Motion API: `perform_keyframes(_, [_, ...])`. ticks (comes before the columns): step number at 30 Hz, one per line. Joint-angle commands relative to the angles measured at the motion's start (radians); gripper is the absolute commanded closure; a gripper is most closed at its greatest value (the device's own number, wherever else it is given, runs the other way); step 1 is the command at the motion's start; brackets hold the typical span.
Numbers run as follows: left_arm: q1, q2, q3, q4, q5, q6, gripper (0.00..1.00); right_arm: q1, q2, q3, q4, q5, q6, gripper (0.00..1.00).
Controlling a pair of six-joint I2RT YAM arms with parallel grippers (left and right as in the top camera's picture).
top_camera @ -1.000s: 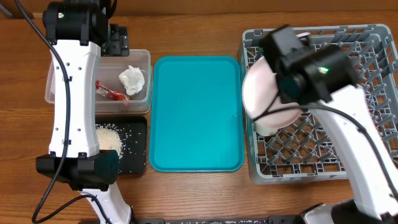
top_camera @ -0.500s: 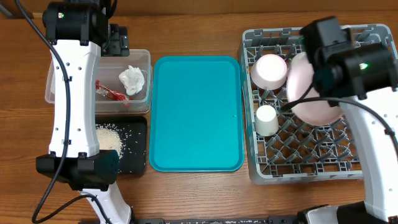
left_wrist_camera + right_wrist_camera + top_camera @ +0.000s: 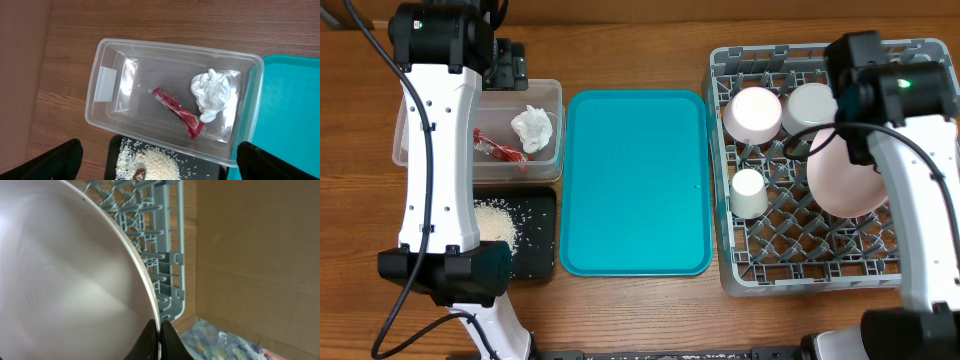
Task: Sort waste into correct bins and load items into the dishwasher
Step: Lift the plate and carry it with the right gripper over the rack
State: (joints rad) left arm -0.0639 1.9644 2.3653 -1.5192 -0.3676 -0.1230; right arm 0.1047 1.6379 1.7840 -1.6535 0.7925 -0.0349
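Pink plate point(image 3: 840, 188) partly under right arm point(image 3: 910, 235)

Pink plate point(image 3: 840, 185) over grey rack point(image 3: 800, 250)

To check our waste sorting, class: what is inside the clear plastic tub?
In the clear tub lie a crumpled white napkin and a red wrapper. Anything beneath the napkin is covered.

My plate point(image 3: 840, 185) is pale pink, the rack point(image 3: 800, 250) grey with a lattice pattern. I see a plain teal tray point(image 3: 635, 180), white napkin point(image 3: 533, 127), red wrapper point(image 3: 502, 151), clear tub point(image 3: 548, 88), white rice point(image 3: 495, 222) and a black tray point(image 3: 538, 250).
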Motion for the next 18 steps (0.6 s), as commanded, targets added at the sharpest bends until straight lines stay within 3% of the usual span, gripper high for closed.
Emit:
perform_keyframes(1, [-0.002,-0.015,0.021,0.002,0.0,0.011,0.0,-0.005,0.038,-0.043,0.037,0.015,0.0,0.96])
perform_keyframes(18, [-0.002,-0.015,0.021,0.002,0.0,0.011,0.0,0.0,0.085,-0.05,0.132,-0.196,0.008,0.96])
